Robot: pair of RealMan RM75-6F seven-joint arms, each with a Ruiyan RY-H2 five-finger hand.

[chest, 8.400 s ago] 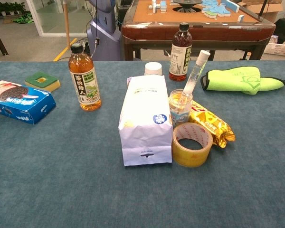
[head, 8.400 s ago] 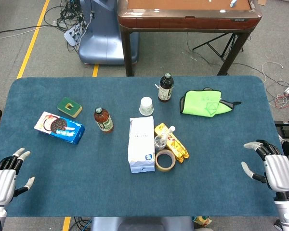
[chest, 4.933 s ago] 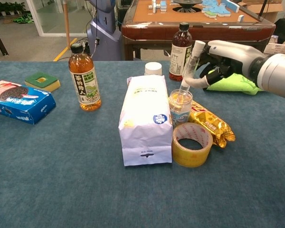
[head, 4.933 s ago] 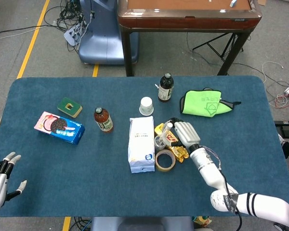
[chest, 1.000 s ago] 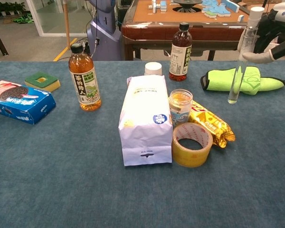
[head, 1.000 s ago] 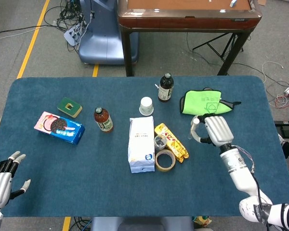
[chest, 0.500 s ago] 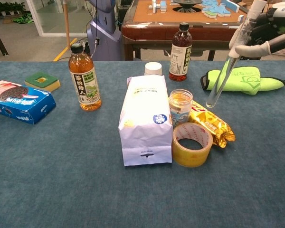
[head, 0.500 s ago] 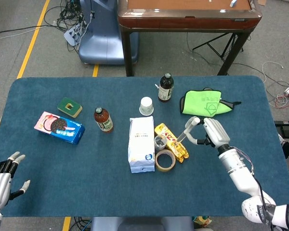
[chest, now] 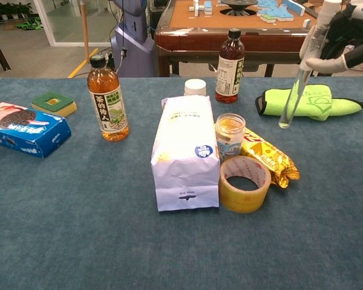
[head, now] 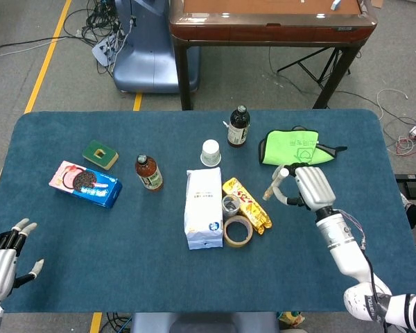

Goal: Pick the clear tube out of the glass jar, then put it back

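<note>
My right hand [head: 310,187] [chest: 349,37] holds the clear tube [chest: 300,76] [head: 274,183] near its white-capped top, in the air to the right of the glass jar. The tube hangs tilted, its lower end pointing down and left, over the table in front of the green cloth. The glass jar [chest: 230,136] [head: 230,205] stands with nothing in it between the white bag [chest: 183,148] and the yellow snack packet [chest: 268,156]. My left hand [head: 1,253] rests open at the table's near left edge, far from the jar.
A roll of yellow tape [chest: 244,183] lies just in front of the jar. A dark bottle [chest: 229,58] and white cup [chest: 195,87] stand behind it, a green cloth [chest: 305,101] at the right. A tea bottle [chest: 107,99], cookie box [chest: 23,129] and sponge [chest: 54,103] are at the left.
Over the sequence my right hand took the tube out of the jar and lifted it to the right. In the last half second the tube's lower end swung right, away from the jar.
</note>
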